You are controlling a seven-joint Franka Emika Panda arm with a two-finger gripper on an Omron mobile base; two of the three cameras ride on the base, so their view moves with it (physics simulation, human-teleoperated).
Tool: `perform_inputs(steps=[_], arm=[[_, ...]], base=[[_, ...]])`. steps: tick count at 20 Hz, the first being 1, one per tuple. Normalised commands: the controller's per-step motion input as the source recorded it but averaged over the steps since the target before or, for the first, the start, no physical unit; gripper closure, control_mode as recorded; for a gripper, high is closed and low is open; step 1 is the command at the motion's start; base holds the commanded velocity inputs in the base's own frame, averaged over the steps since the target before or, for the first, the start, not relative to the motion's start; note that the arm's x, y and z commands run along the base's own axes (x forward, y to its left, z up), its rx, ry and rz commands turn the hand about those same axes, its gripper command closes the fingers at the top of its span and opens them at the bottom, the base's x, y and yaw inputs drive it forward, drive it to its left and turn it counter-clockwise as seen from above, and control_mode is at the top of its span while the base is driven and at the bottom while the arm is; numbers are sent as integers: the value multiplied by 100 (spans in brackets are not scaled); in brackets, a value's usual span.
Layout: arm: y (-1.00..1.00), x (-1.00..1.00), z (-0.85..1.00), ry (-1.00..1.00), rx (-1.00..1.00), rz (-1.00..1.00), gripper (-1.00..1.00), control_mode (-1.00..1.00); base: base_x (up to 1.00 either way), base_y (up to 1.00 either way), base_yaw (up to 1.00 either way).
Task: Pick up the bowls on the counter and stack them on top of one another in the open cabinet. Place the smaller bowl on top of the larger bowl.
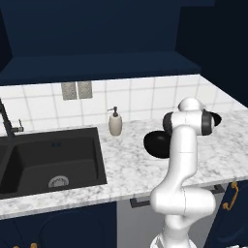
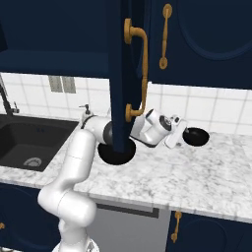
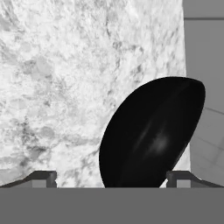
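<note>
Hand view first: you have the gripper [image 3: 112,177] spread wide with nothing between its fingers, one dark fingertip [image 3: 43,177] low on the left and the other low on the right. Right ahead of them lies a black bowl [image 3: 153,135], its glossy hollow facing the camera, resting on the white veined counter [image 3: 57,78]. The bowl sits nearer the right fingertip than the left, and neither tip touches it. Past the bowl, along the right side of that view, you can see a grey tiled wall [image 3: 203,43].

From the right base view, the hand [image 2: 173,133] reaches out low over the marble, just beside that same smaller bowl [image 2: 196,136], which stands near the back of the counter close to the tiles. Closer to you, the larger bowl [image 2: 116,152] rests on the marble beside the arm's elbow, partly hidden by the edge of the open cabinet door [image 2: 123,74] with its long curved brass handle [image 2: 140,74]. The two bowls are well apart, both on the counter.

From the left base view, the arm [image 1: 181,160] covers part of the larger bowl [image 1: 156,144], and a sliver of the smaller bowl [image 1: 215,118] peeks out behind the wrist. To the left of the bowls stands a beige soap dispenser [image 1: 115,122], and further left the black sink [image 1: 48,160] is set into the marble. Above it all runs the open cabinet [image 1: 97,65], with its flat navy shelf.
</note>
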Motion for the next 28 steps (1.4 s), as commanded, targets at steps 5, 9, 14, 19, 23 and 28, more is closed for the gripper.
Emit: perform_inputs(steps=[5, 9, 14, 19, 23, 28], arm=[[-18, 26, -28, -3, 0, 0, -100, -100], [-8, 3, -51, 0, 0, 0, -100, -100], [2, 0, -74, 0, 0, 0, 100, -100], [1, -11, -86, 0, 0, 0, 100, -100], [35, -65, -46, -7, 0, 0, 100, -100], [93, -100, -3, -19, 0, 1, 100, -100]], base=[[0, 0, 0], [0, 0, 0], [0, 0, 0], [0, 0, 0], [0, 0, 0], [0, 0, 0]])
